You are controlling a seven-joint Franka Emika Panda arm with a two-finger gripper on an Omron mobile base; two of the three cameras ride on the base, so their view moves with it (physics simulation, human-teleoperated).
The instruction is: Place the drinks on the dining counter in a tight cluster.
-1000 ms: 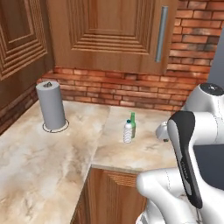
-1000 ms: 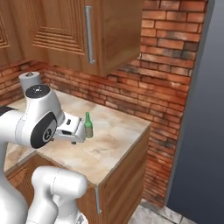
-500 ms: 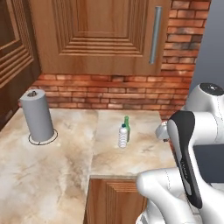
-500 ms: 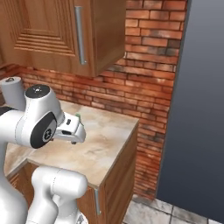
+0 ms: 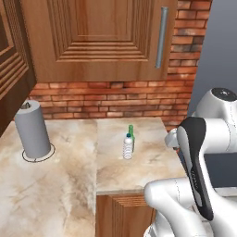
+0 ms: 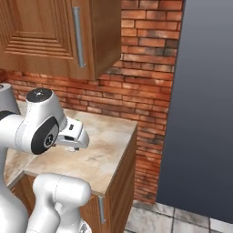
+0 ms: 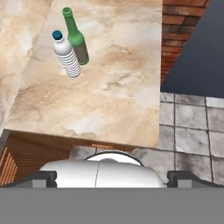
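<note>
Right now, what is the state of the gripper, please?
Gripper: open, holding nothing; the water bottle and green bottle stand apart from it on the counter.

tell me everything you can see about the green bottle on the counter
The green bottle is slim, dark green and glassy-looking, with a long narrow neck and a green top. It stands upright on the small marble counter by the brick wall, right beside the clear water bottle, partly behind it from the left base view. Whether they touch is unclear. Nothing grips it.
</note>
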